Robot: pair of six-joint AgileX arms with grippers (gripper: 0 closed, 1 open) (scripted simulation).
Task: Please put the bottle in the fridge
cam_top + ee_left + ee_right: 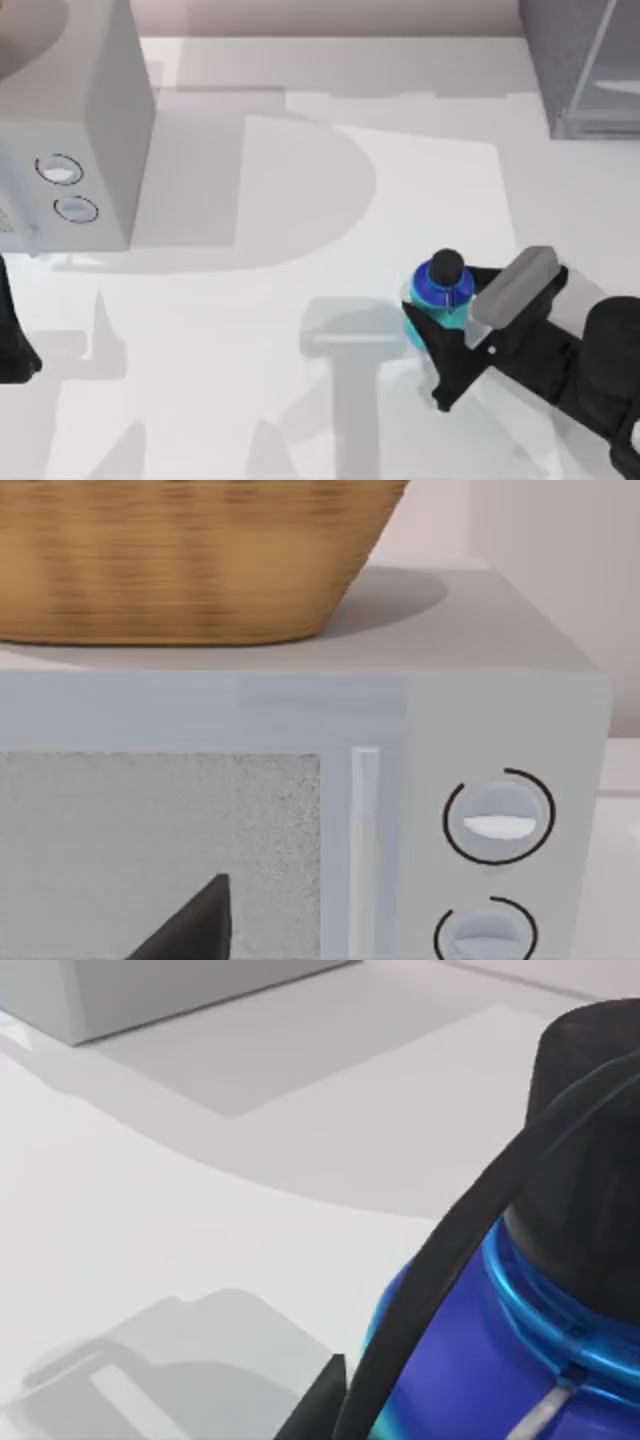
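Bottle point(443, 292) is standing upright on the table point(250, 380), right of centre in the top view, black cap up. R gripper point(437, 330) is reaching in from the right w/ its dark fingers either side of the turquoise body, looking closed on it. Fridge point(585, 65) is sitting at the far right corner, well apart from bottle. Light-grey box point(70, 130) w/ two dials is sitting far left. L arm point(12, 340) is parked at the left edge.

L wrist view: facing the box front, dials beside a speckled panel, a wicker basket point(180, 560) resting on top. L gripper point(195, 925) fingertip is showing low; can't tell its state.

R wrist view: bottle up close, blue shoulder and cap, a dark finger point(320, 1400) touching its side.
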